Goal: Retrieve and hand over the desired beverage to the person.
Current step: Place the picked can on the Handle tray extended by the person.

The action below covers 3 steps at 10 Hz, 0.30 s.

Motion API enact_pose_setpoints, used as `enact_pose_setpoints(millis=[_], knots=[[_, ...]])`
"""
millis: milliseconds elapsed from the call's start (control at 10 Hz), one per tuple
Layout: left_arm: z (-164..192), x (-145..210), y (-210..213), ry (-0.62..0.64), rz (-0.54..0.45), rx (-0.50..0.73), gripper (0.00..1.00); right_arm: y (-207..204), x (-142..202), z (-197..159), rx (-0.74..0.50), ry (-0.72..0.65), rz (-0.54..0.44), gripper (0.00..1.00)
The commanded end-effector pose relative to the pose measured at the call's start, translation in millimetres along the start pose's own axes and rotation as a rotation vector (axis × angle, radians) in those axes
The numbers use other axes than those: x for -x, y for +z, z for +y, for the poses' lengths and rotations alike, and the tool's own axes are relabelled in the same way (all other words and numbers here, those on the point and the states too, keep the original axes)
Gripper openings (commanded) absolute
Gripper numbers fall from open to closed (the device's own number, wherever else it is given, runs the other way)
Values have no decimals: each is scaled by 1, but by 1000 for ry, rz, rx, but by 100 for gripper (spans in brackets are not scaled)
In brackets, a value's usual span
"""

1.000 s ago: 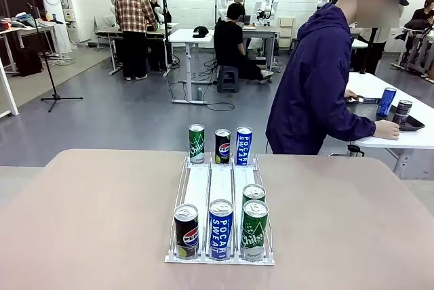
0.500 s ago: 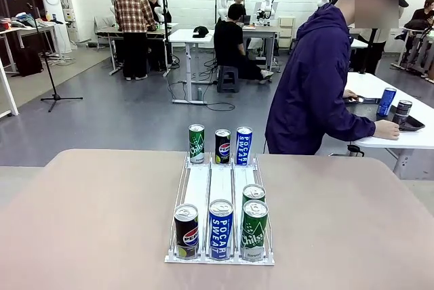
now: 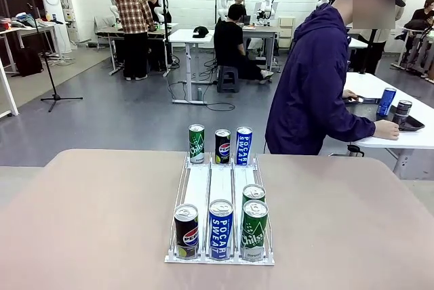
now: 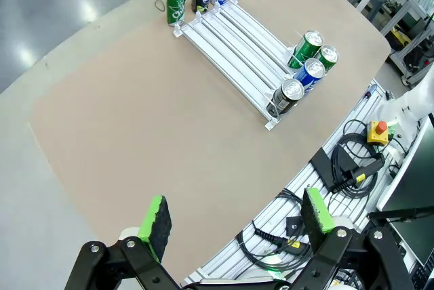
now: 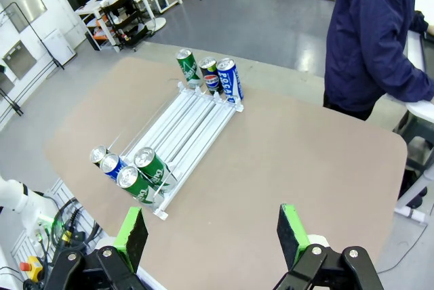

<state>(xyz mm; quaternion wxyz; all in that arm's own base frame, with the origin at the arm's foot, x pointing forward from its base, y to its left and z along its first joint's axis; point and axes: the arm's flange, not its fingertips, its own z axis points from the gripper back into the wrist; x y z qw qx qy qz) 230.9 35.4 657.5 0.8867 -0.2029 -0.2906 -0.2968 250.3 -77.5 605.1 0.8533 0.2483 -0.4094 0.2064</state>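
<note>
On my left wrist feed the left gripper [image 4: 234, 225] stands with its jaws spread wide and nothing between them; the green pads [image 4: 156, 221] look rough and spongy against the black linkage, whose lower part is cut off by the bottom edge. On the right wrist feed the right gripper [image 5: 211, 236] is just as wide apart and just as empty, high above the near table corner.

Below both lies the table [image 3: 88, 222], a matte tan top with rounded corners. On it sits the rack [image 3: 220, 192], a white three-lane tray of thin rails, sloped toward me. At its near end I see a black Pepsi can [image 3: 186, 230], a blue Pocari Sweat can [image 3: 220, 229] and a green Chilsung can [image 3: 254, 230], with a second green can [image 3: 253, 194] touching it from behind and mostly hidden by it. Three display cans [image 3: 220, 145] stand upright at the far end: green, black, blue. All are slim, glossy metal cylinders; the small print is too fine to read.

The person [image 3: 319, 87], in a dark navy-purple hooded jacket, stands past the far right edge, turned away toward a white side table [image 3: 407, 137], one hand [image 3: 388, 129] resting on it. The lower body is hidden behind my table.
</note>
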Motion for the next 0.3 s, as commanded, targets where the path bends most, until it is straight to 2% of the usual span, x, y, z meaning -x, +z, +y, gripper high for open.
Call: enact_pose_setpoints(millis=[0, 200], knots=[[0, -3, 0, -2, 4, -3, 100, -2, -1, -1, -33, 3, -7, 100], [0, -3, 0, -2, 4, -3, 100, -2, -1, -1, -33, 3, -7, 100]])
